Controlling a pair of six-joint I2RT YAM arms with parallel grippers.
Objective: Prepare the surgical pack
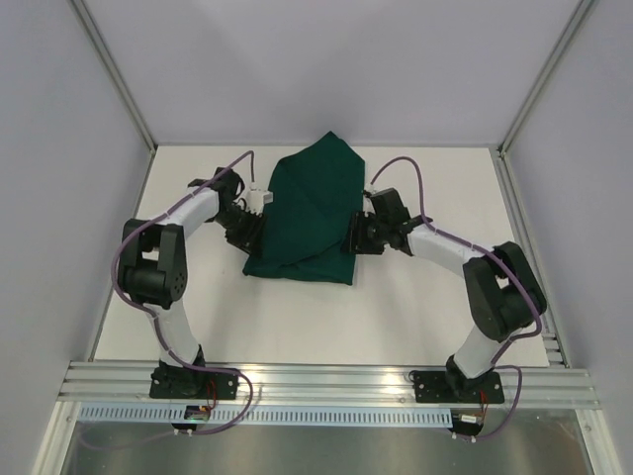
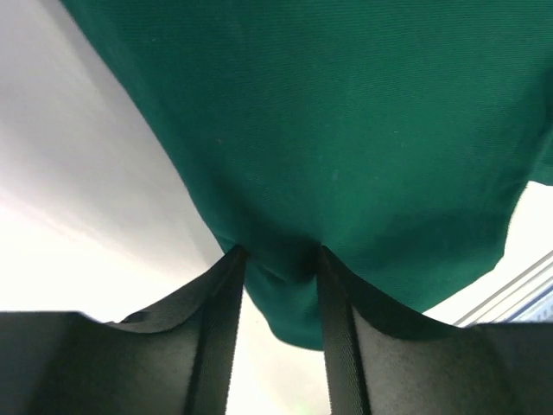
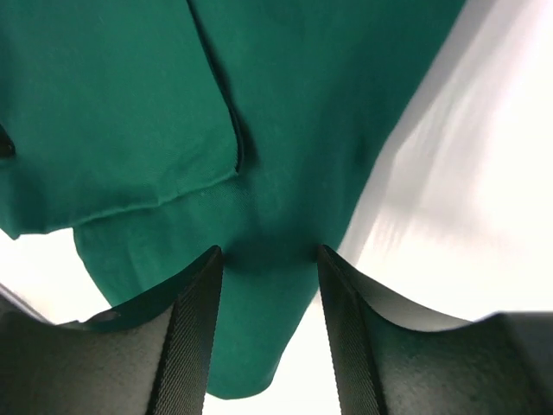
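Note:
The dark green cloth (image 1: 309, 213) lies mid-table as a loosely folded bundle, with a peak at the far end and a flat edge toward me. My left gripper (image 1: 259, 214) is at its left edge and my right gripper (image 1: 353, 236) is at its right edge. In the left wrist view the jaws (image 2: 278, 255) stand partly apart with a gathered fold of cloth (image 2: 346, 130) between the tips. In the right wrist view the jaws stand apart over the cloth, holding nothing. The steel tray, instruments, gauze and pouches are hidden or out of view.
White table (image 1: 425, 317) with grey walls on three sides and aluminium posts at the back corners. A metal rail (image 1: 326, 381) runs along the near edge by the arm bases. A purple cable (image 1: 396, 163) loops off each arm.

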